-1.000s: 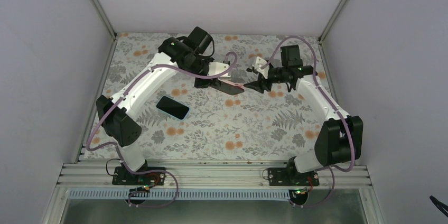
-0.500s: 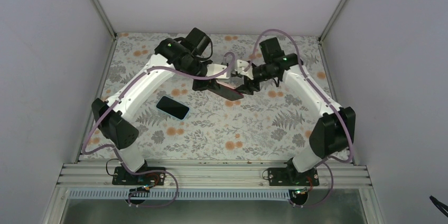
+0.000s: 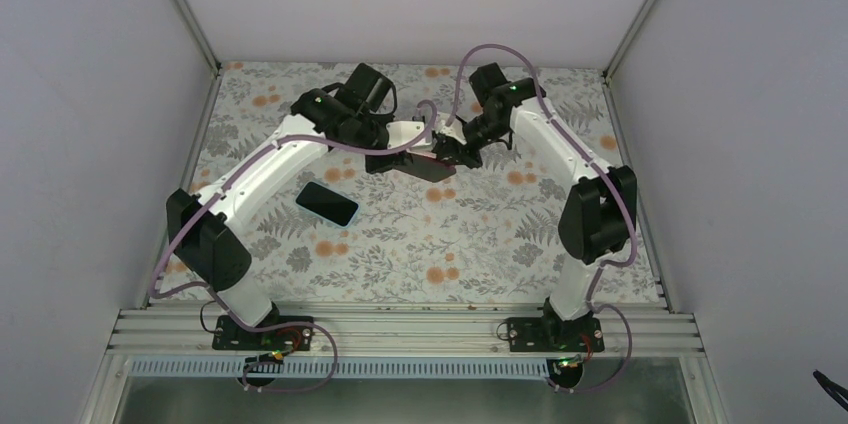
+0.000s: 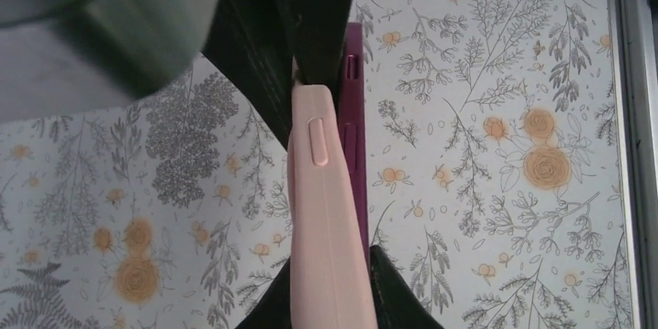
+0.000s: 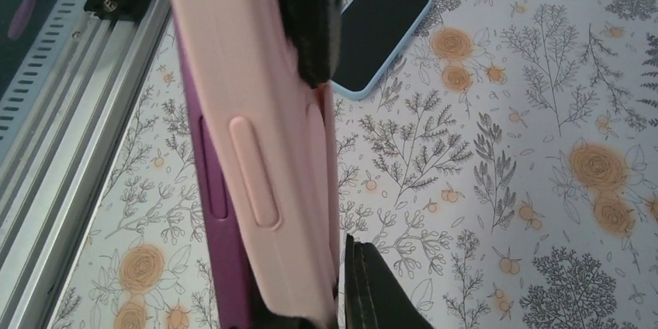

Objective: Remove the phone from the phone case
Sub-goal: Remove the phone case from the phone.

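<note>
The left pincer (image 3: 420, 149) and right pincer (image 3: 452, 152) meet from 9 and 3 o'clock, both clamped narrow on the pink phone case (image 4: 326, 228), held above the table (image 3: 480, 234) toward 12 o'clock. The purple phone (image 4: 354, 73) sits against the case.

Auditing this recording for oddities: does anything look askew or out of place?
The purple phone sits askew in the pink silicone case, its side edge exposed alongside instead of flush. Nothing else stands out.
</note>
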Robot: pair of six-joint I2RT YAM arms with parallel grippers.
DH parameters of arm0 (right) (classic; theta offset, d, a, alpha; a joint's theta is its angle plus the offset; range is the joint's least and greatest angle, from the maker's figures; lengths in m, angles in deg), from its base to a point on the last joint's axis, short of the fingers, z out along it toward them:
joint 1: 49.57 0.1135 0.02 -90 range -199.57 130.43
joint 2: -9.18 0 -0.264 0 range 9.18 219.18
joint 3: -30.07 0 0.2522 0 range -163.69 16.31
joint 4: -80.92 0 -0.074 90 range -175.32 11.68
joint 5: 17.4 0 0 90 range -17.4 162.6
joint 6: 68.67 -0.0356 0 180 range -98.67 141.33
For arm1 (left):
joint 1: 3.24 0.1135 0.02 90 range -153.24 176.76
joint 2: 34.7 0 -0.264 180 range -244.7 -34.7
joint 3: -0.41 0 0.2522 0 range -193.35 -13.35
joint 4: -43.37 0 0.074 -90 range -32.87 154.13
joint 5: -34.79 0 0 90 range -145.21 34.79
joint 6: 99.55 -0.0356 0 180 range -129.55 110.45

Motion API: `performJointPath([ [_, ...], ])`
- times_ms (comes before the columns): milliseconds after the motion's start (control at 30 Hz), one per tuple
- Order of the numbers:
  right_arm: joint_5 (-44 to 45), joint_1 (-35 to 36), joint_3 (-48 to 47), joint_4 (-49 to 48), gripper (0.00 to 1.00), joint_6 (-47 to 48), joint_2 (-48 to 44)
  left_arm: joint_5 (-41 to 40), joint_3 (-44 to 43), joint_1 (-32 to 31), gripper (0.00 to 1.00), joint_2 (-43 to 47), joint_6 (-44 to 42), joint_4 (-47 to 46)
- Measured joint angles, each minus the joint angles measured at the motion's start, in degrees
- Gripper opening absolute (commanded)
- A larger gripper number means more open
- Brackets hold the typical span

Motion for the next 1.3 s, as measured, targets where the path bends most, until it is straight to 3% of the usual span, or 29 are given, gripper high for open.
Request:
performJointPath([
  [67,-0.15,0.0,0.26,0.17,0.03,-0.13,-0.37,-0.04,-0.04,0.15,0.43,0.02,-0.44,-0.39],
  [233,-5.86,-0.02,0.74,0.22,0.03,-3.58,-0.9,0.63,-2.1,-0.11,0.54,-0.09,-2.99,-5.44],
  [333,-9.33,-1.11,0.39,-0.44,0.03,-5.62,-0.98,0.59,-4.48,0.13,0.75,-0.07,-4.11,-5.92],
  [433,-11.67,-3.34,-0.81,-1.16,0.03,-9.14,-1.29,-0.76,-5.22,0.92,0.89,1.01,-4.83,-11.21],
  [467,-12.0,-4.28,-1.33,-1.9,0.03,-10.86,-1.49,-1.79,-5.22,1.22,0.99,1.75,-4.98,-13.68],
  [633,-11.02,-8.2,-3.45,-7.3,0.03,-22.6,-2.29,-10.03,-4.0,3.43,1.0,8.83,-5.6,-30.93],
  [767,-5.86,-9.09,-5.77,-21.35,0.03,-39.82,-2.32,-14.93,0.68,2.49,1.0,13.55,-5.16,-43.06],
  [867,-0.81,-9.09,-10.08,-29.33,0.03,-52.09,-1.36,-19.02,3.48,-1.05,1.0,12.15,-4.39,-50.71],
  [967,3.52,-9.09,-20.61,-35.78,0.03,-62.1,2.91,-23.67,6.49,-3.82,1.0,8.17,-2.82,-57.0],
  [1300,9.27,-9.14,-27.71,-39.41,0.03,-70.75,8.44,-35.28,10.21,-4.33,1.0,-2.54,1.53,-72.61],
])
